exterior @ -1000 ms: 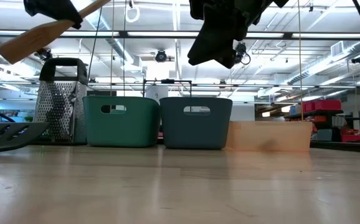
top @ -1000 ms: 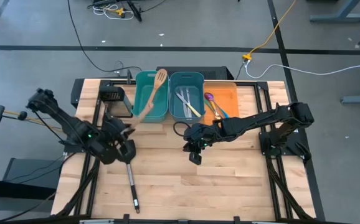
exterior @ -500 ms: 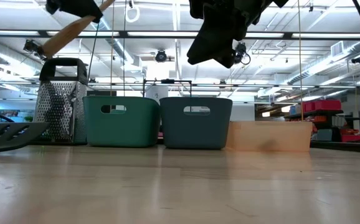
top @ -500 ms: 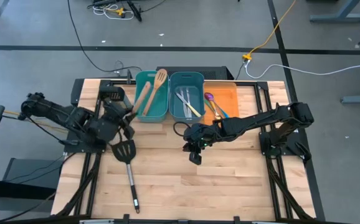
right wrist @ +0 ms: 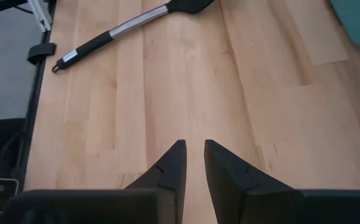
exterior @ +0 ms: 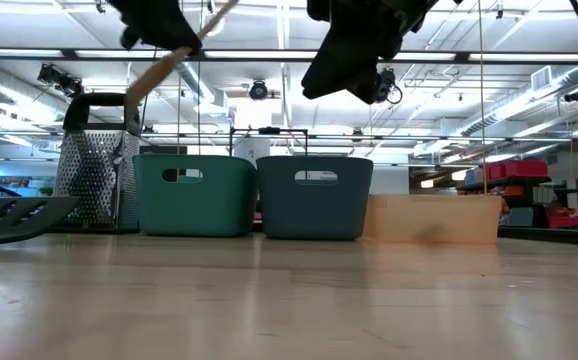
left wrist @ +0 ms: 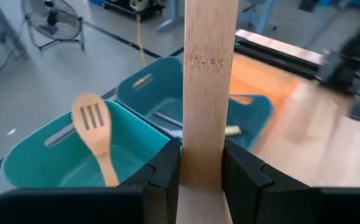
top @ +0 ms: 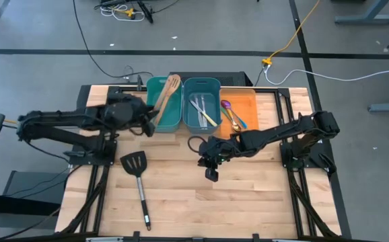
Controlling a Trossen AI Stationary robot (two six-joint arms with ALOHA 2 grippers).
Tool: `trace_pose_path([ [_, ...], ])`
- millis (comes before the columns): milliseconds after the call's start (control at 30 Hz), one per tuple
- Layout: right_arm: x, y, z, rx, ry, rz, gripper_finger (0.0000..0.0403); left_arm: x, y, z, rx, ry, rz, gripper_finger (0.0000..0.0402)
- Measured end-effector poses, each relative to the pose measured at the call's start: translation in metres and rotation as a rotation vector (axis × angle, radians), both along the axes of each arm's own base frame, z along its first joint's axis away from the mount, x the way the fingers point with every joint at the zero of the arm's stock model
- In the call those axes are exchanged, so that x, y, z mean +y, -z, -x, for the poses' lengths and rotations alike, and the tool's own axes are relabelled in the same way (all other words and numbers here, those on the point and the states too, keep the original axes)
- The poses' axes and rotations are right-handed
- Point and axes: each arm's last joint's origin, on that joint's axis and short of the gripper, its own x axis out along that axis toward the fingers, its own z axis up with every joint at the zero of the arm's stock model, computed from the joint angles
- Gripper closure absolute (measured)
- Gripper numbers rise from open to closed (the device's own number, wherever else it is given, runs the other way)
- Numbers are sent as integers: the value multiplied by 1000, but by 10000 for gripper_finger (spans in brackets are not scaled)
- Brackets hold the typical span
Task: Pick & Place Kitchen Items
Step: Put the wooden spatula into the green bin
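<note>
A: Wooden tabletop (top: pixel 248 195), workshop floor behind: the left gripper (top: pixel 143 119) is clamped on a wooden spatula (top: pixel 161 106), held slanting over the teal bin's (top: pixel 151 87) edge, where 1 more slotted spatula (left wrist: pixel 96 134) leans.

B: And the right gripper (top: pixel 211 172)?

A: Hanging above mid-table, fingers (right wrist: pixel 170 165) nearly together, holding nothing.

B: What else is around?

A: 1 black turner (top: pixel 138 176) lies on the boards near the left arm. Knives (top: pixel 200 109) sit in the blue bin (top: pixel 189 122), spoons (top: pixel 229 111) in the orange tray (top: pixel 248 104), and a metal grater (exterior: pixel 97 160) stands beside the teal bin.
</note>
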Motion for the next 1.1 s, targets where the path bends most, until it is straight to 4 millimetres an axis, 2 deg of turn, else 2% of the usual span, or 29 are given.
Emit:
trace_pose_path([
  [333, 6, 0, 1, 1, -16, -1, 334, 56, 34, 2, -109, -117, 87, 308],
  [500, 6, 0, 1, 2, -12, -5, 334, 79, 37, 9, -199, -177, 114, 308],
  [767, 5, 0, 1, -10, 17, 26, 334, 101, 43, 9, -224, -285, 141, 308],
  [1100, 5, 0, 1, -12, 23, 34, 334, 120, 73, -11, -99, -339, 186, 308],
])
